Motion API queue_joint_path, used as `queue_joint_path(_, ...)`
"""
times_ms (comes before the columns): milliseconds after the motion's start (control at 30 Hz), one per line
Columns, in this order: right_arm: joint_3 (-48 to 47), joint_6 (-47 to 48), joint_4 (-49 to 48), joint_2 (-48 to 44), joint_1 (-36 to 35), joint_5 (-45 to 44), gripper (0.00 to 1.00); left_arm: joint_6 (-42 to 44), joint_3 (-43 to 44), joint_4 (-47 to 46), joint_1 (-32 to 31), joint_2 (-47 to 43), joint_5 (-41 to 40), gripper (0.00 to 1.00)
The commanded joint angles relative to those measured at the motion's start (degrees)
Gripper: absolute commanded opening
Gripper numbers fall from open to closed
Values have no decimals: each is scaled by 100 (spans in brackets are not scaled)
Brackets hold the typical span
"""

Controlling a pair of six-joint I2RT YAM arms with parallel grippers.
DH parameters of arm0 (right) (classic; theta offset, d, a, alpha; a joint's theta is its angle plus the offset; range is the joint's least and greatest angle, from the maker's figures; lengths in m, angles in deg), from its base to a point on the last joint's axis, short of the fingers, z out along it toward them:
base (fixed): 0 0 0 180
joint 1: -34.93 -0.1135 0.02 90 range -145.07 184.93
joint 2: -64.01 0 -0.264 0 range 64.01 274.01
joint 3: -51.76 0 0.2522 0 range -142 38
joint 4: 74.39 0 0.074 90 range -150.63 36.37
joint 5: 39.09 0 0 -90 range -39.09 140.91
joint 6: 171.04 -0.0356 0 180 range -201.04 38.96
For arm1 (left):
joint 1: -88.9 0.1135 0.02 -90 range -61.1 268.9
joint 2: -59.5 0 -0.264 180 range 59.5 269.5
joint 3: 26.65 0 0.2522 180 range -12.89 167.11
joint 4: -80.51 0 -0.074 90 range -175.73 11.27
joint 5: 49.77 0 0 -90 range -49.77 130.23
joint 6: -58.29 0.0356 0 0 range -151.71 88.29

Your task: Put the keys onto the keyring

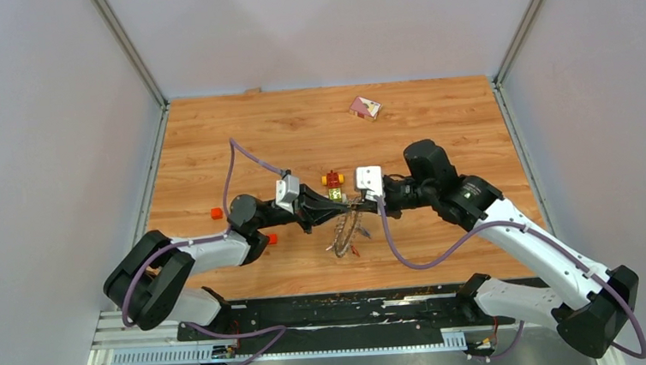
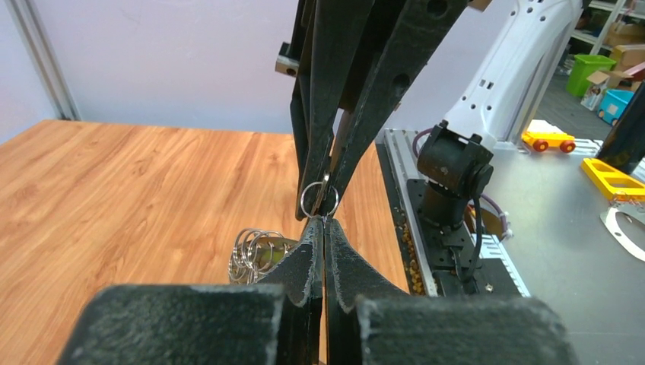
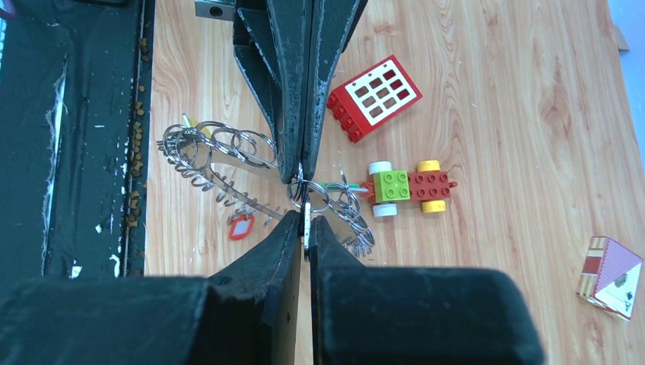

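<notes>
Silver keyring (image 1: 345, 229) trailed beneath both grippers; right gripper (image 3: 306, 222) pinched its small ring (image 2: 319, 199), left gripper (image 2: 323, 222) sat fully closed against it.

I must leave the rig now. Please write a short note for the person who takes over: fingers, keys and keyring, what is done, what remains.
Left gripper: fingers shut on the small ring, over the middle of the table.
Right gripper: fingers shut on the same small ring, from the opposite side.
Keyring: its bunch of rings sits just beside the two fingertips, near the toy car. I cannot tell if it is off the wood.
Done: both arms grip the small ring.
Left: threading. No loose key is clearly visible; a small red piece lies below the keyring.
</notes>
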Motion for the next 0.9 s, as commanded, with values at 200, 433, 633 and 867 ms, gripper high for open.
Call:
queue_joint_path(200, -545, 573, 643, 66, -181, -1373, 0, 421, 223, -47, -14, 13, -302, 6)
queue_joint_path(433, -298, 1065, 815, 72, -184, -2985, 0, 808, 351, 523, -2, -61, -363, 45)
queue_joint_path(633, 244, 1323, 827, -7, -148, -4124, 0, 1497, 547, 1785, 45, -315, -535, 70)
queue_joint_path(867, 628, 1500, 1021, 391, 233, -4871, 0, 1994, 614, 2797, 200, -740, -1380, 82)
